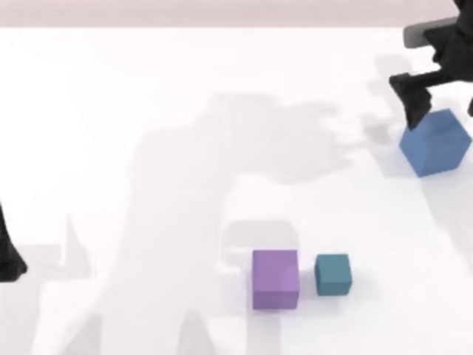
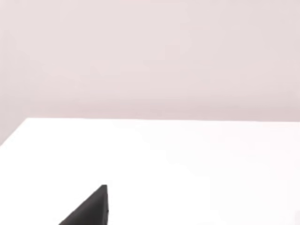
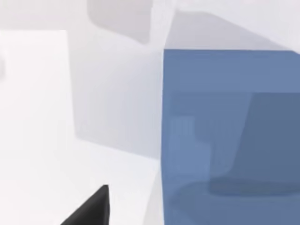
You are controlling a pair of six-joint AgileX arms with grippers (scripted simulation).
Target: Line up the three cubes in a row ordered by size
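Your big blue cube (image 1: 436, 144) sits near the worktop's right edge, far from the purple cube (image 1: 275, 279) and little teal cube (image 1: 332, 274) by the front edge. It looks stiff and smooth; grip two flat sides. Your right gripper (image 1: 415, 111) hangs over it; I cannot tell how wide. Your left arm (image 1: 9, 255) waits at the left edge.

Three cubes, two arms.
One blue cube (image 1: 436, 144), one purple cube (image 1: 275, 279), one teal cube (image 1: 332, 274), all on one worktop (image 1: 148, 185).
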